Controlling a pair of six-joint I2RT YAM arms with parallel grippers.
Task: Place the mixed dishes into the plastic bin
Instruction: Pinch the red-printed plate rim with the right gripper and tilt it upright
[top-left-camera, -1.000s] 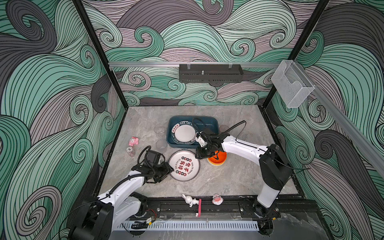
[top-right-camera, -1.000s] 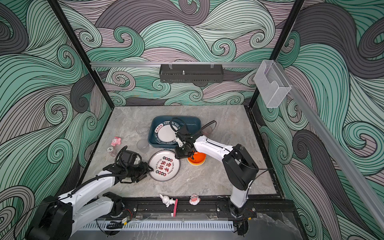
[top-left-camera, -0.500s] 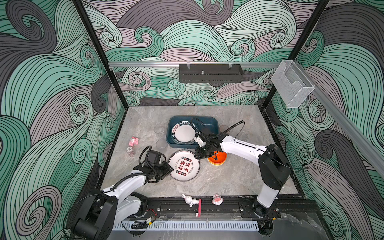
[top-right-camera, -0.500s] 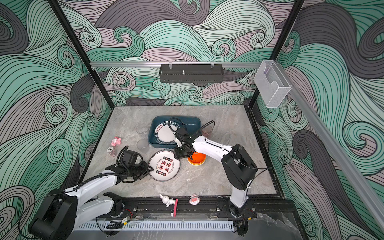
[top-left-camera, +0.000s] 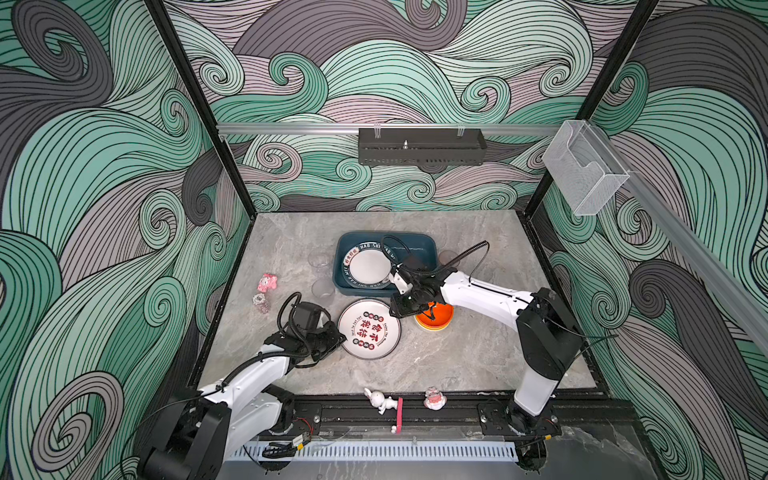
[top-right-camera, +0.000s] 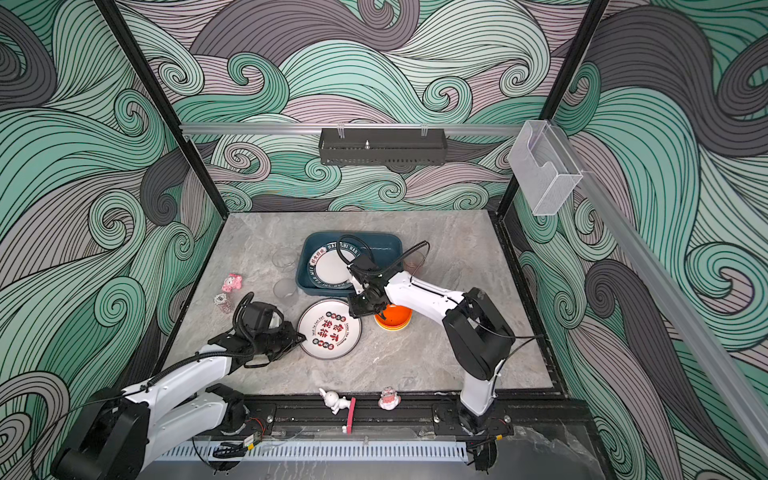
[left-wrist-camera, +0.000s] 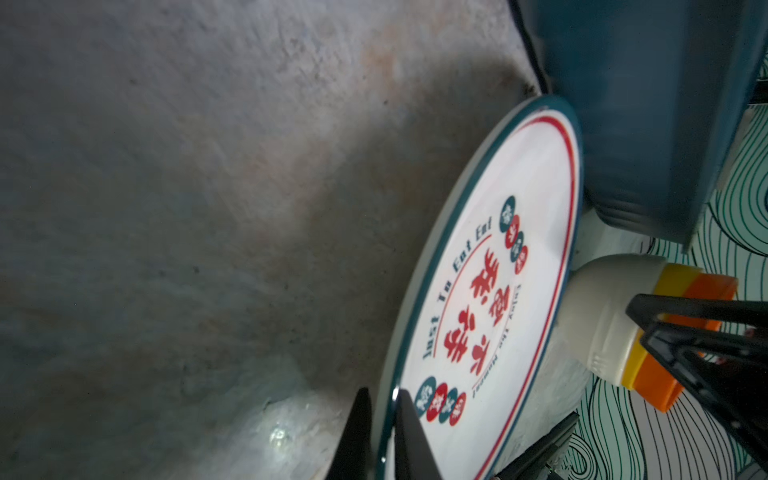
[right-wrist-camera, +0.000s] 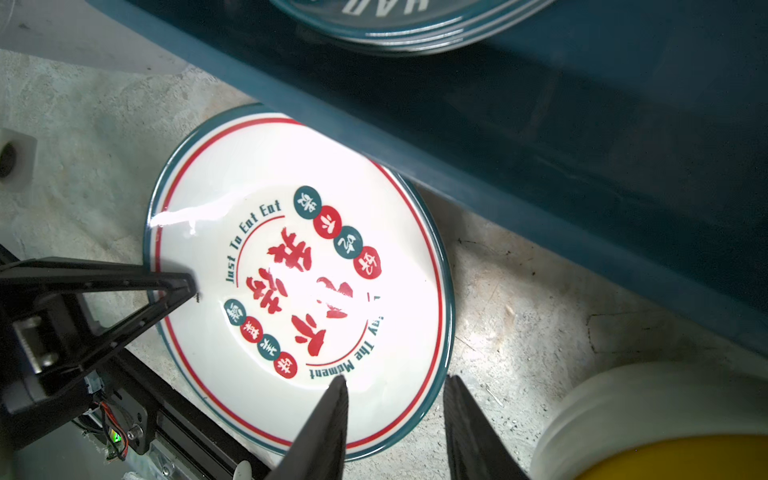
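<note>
Our left gripper (top-left-camera: 337, 337) pinches the left rim of the plate (top-left-camera: 369, 328), which lies just near of the bin (top-left-camera: 430, 249) (one dish (top-left-camera: 368, 268) is inside it). Our right gripper (top-left-camera: 401, 309) hovers at the plate's right edge, jaws apart and empty. From the gripping hand, the bin lies far-right.

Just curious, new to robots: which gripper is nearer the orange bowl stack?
Right. The right gripper hangs beside the bowl stack; the left gripper grips the plate at its opposite rim.
</note>
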